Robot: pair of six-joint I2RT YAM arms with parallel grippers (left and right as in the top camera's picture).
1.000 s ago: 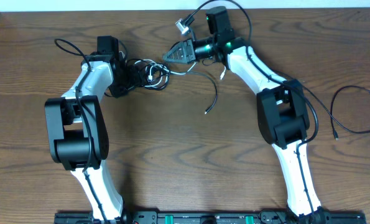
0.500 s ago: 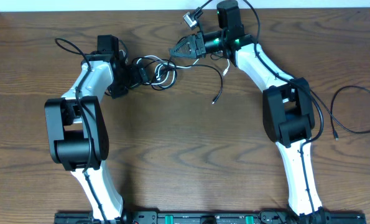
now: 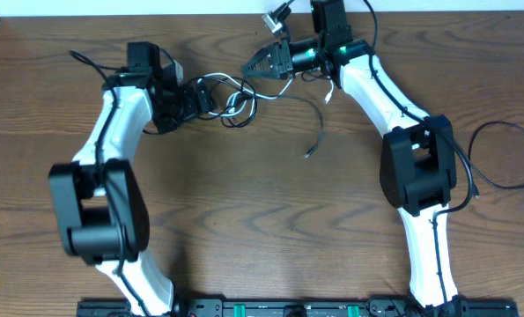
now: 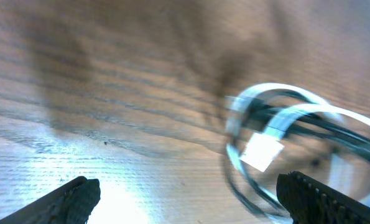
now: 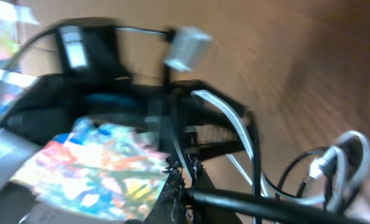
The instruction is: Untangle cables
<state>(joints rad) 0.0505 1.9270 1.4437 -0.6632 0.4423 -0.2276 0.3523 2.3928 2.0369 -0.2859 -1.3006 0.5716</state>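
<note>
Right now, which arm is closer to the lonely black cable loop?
Right. The right arm stands just beside the loop; the left arm is much farther away.

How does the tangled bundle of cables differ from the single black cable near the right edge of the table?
The tangled bundle mixes black and white cords in overlapping loops; the single black cable is one open loop. The bundle lies between the left gripper and the right gripper, which grips a strand; the single cable lies apart, untouched. Both are thin, but only the single cable rests fully on the table.
</note>
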